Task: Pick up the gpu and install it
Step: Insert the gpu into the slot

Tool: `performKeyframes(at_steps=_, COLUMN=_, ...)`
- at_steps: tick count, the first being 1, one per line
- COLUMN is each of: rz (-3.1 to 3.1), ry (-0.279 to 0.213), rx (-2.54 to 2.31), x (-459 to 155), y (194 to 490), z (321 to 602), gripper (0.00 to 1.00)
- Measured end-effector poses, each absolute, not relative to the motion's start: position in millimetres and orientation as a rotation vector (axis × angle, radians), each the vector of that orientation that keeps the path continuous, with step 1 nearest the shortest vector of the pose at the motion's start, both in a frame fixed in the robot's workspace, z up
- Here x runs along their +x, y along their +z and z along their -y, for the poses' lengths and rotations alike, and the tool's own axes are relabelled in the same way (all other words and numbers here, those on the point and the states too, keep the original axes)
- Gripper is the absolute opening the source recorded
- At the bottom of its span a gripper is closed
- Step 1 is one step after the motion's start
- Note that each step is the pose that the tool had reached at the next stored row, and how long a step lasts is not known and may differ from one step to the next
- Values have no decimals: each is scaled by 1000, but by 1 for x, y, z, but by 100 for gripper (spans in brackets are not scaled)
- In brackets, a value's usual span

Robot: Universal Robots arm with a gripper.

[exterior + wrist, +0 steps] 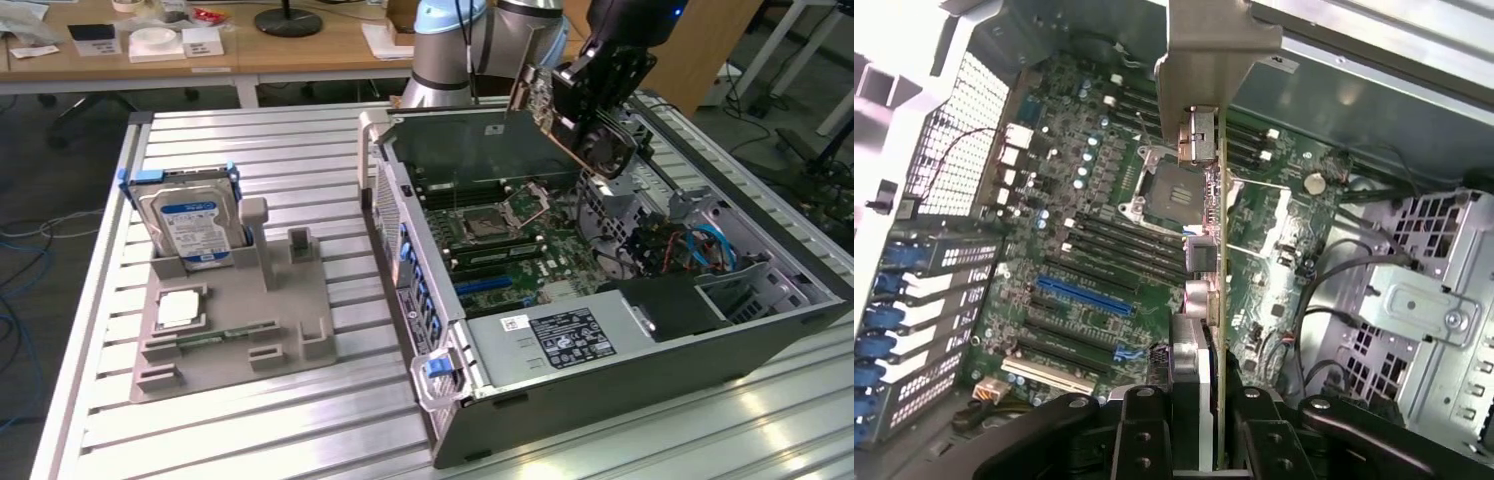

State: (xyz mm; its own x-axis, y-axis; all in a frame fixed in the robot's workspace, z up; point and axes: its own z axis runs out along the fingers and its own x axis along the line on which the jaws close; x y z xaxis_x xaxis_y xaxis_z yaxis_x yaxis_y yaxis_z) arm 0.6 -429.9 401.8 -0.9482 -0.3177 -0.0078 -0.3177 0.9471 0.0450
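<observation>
I hold the gpu (587,115) tilted in the air above the open computer case (601,395), over its far side. My gripper (607,70) is shut on the gpu. In the wrist view the gpu (1219,240) appears edge-on as a thin green board, with its silver end bracket (1212,60) at the far end. The black fingers (1139,430) clamp its near end, with my gripper (1204,445) closed around it. Below the card lies the green motherboard (1094,250) with its blue slot (1082,297) and black slots. The card hangs clear of the board.
To the exterior view's left, a grey holder (300,340) carries an upright hard drive (194,225), a memory stick (227,335) and a processor chip (178,308). Inside the case are a power supply (561,340), cables (701,245) and a metal drive cage (1414,300).
</observation>
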Motion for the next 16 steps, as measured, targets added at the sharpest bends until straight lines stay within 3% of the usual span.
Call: performKeyframes(at_steps=16, rz=-3053, ry=82, rx=-747, x=1, y=402, z=430, gripper=28)
